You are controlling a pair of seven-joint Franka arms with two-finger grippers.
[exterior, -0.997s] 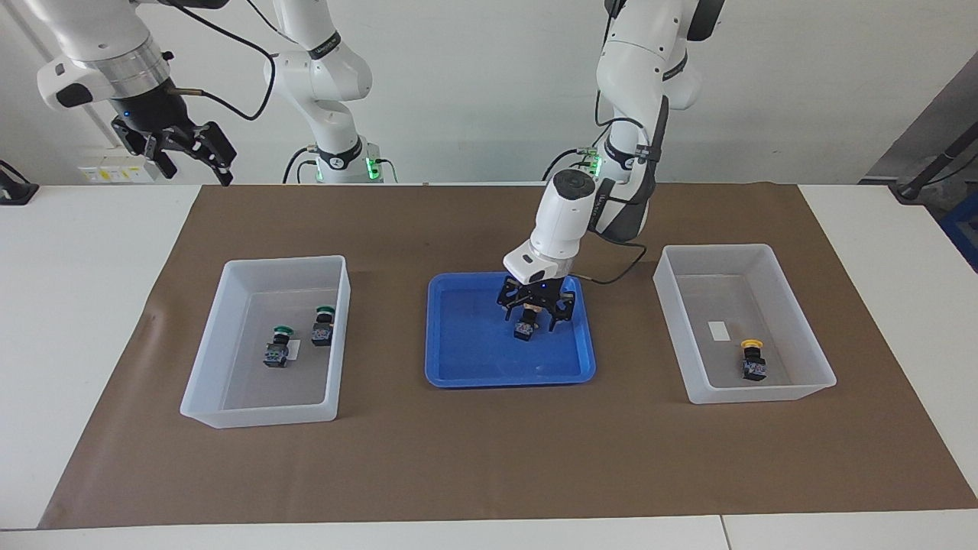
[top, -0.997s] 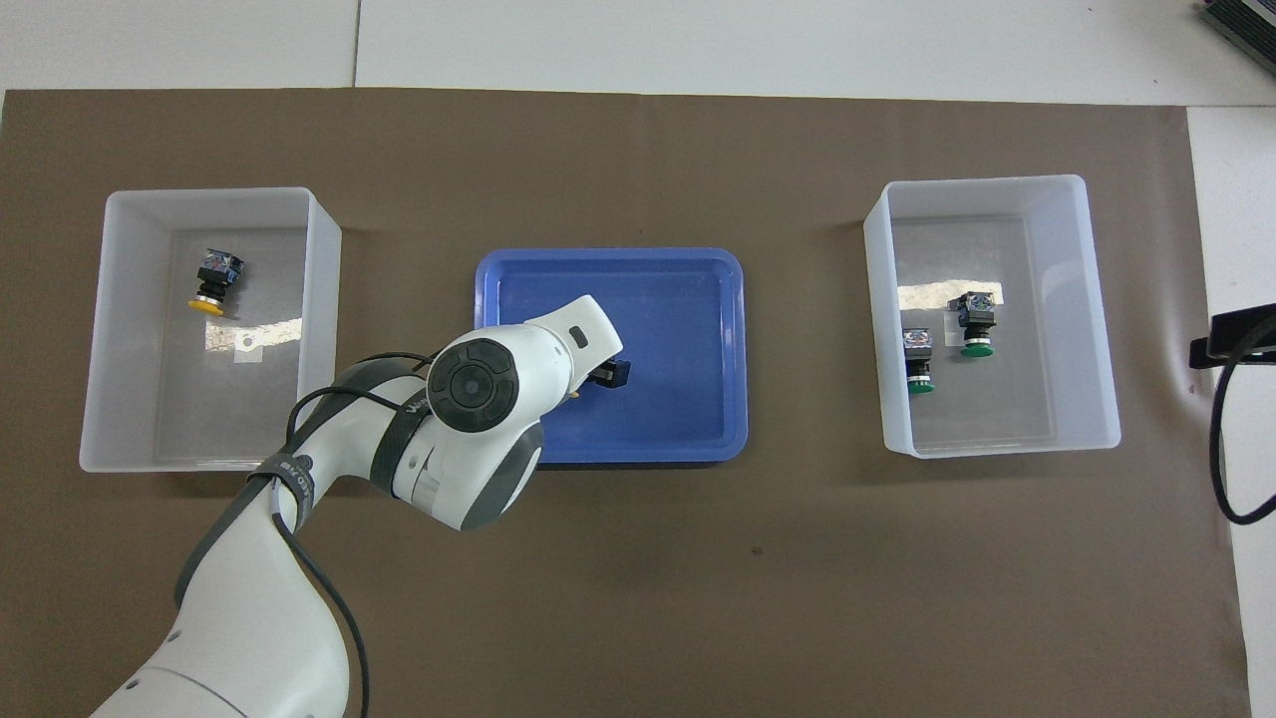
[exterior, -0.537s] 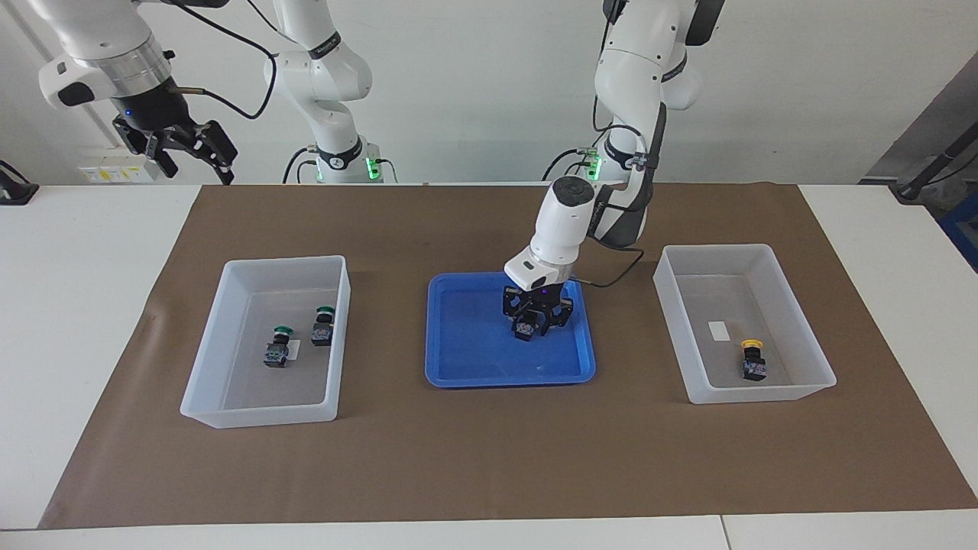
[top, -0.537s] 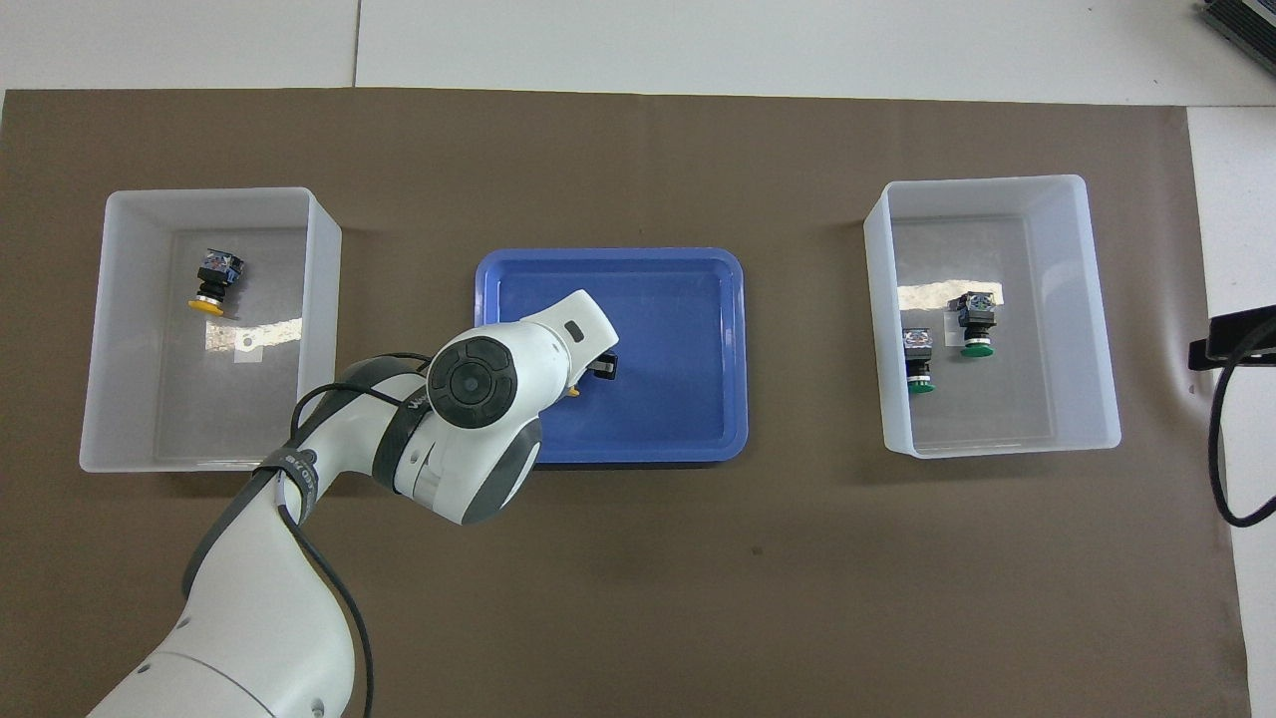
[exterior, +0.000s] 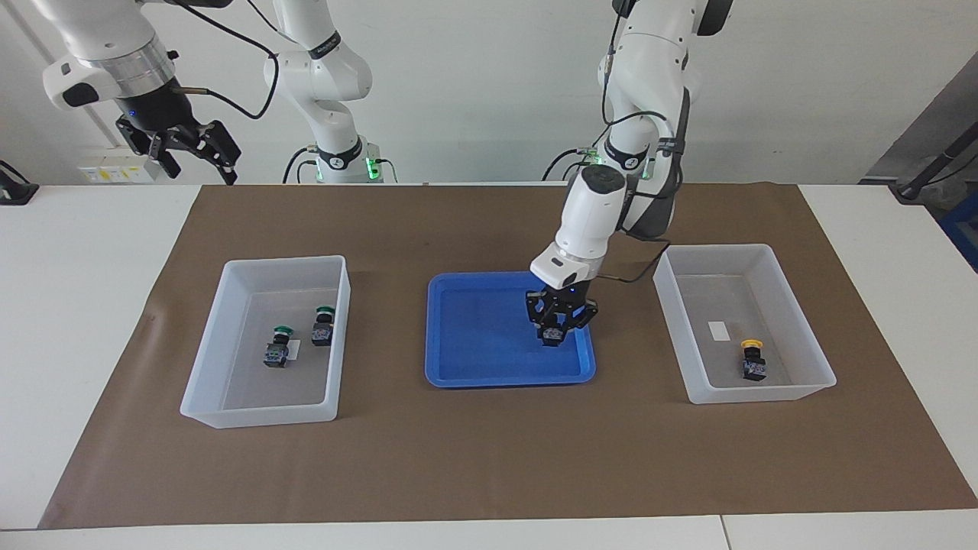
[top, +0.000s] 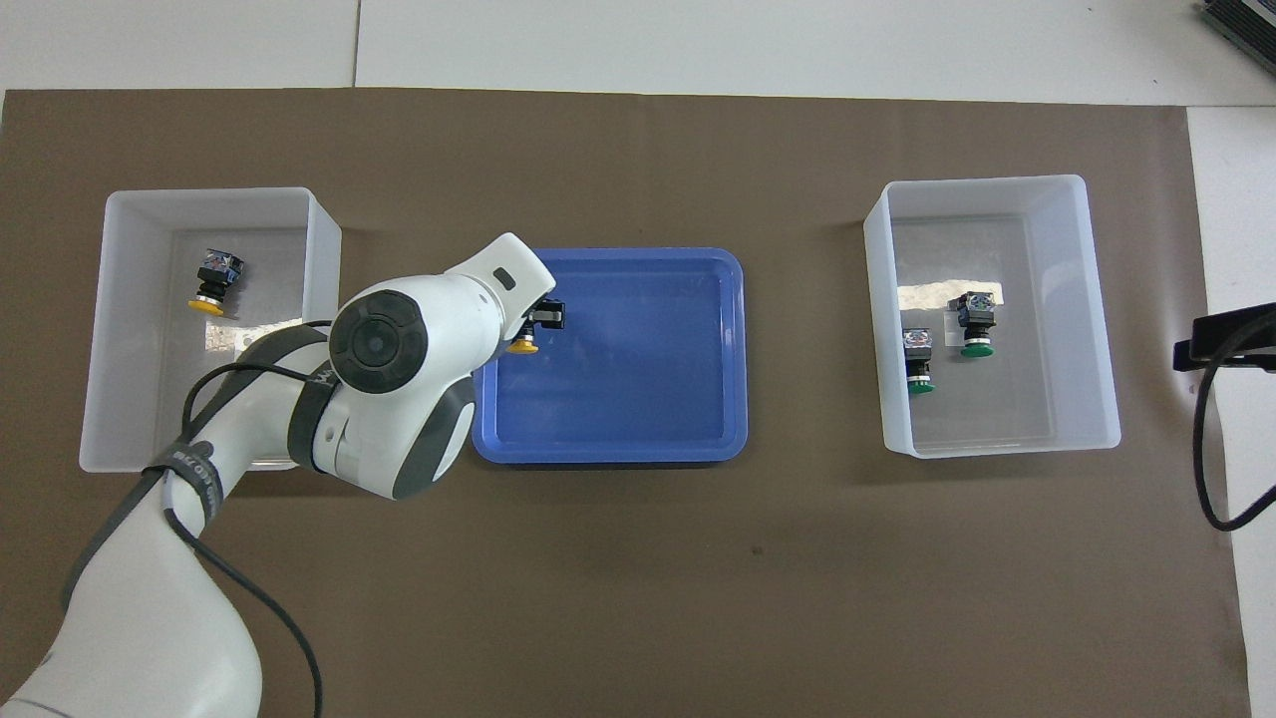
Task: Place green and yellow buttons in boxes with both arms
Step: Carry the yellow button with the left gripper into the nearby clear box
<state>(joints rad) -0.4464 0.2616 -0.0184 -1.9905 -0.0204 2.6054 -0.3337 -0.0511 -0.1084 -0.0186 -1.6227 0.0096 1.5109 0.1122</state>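
The left pincer (exterior: 560,334) hangs over the blue tray (exterior: 474,367), above the tray's edge toward the left arm's end of the desk (exterior: 92,305), and it pinches a yellow-capped button (top: 521,345) between its fingers; in the overhead view the yellow cap peeks out from under the wrist, and in the facing view the button's dark body shows between the fingertips. Whether the button is clear of the tray floor cannot be told. The box at the left arm's end (exterior: 810,382) holds one yellow button (exterior: 753,360), lying near the wall farthest from the robots, with a small white label (exterior: 720,330) on the floor nearer the robots. The box at the right arm's end (exterior: 229,412) holds two green buttons: one (exterior: 279,346) touching that box's own white label (exterior: 293,348), the other (exterior: 323,325) just beside it and a little nearer the robots. Both boxes and the tray sit on a brown mat (exterior: 489,458) that covers the middle of the desk. The right pincer (exterior: 191,149) waits high up over the right arm's end of the desk, well apart from the boxes, its fingers spread and holding nothing.
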